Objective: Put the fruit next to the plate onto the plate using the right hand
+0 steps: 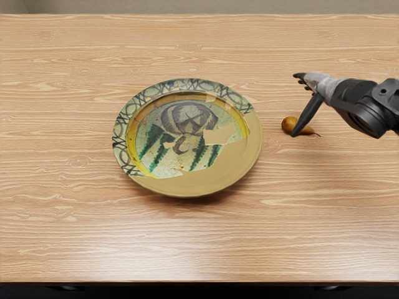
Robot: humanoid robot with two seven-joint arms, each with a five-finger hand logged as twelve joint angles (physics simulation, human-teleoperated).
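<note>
A: What is laid out, and which step is in hand?

B: A broad table (199,249) of pale, streaked wood is seen. On it a round, shallow plate (247,163) is set, glazed, with a dark interlaced band at the rim and a green-and-yellow painted centre (some patches are rendered flat tan). The reach is judged to be in hand; nothing is lifted yet.

A: And the hand?

B: The right hand (317,90), hard grey and black, is held with fingers spread and empty, one dark finger angled down at the fruit (288,124). Contact cannot be told.

A: The fruit?

B: Small, smooth, ochre, tapering to a brown tip, it is found on the table just right of the plate. A light pinch is called for, since it may roll.
</note>
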